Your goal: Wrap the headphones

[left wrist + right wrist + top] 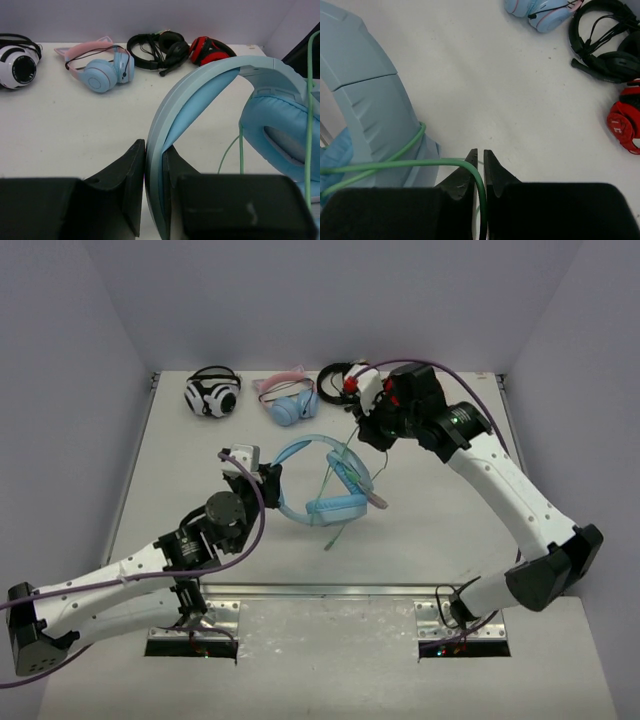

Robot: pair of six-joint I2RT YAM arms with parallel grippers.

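The left gripper [154, 150] was clamped on the headband [200, 80] of the headphones [335, 508], and the right gripper [480, 156] pinched their green cable [395, 164]. Other headsets [290, 400] lined the far edge of the table [430, 530].

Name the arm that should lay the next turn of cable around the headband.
The right. The right gripper pinches the pale-green cable and looks free to carry it around. The left gripper clamps the headband of the headphones, so it likely serves best holding them steady.
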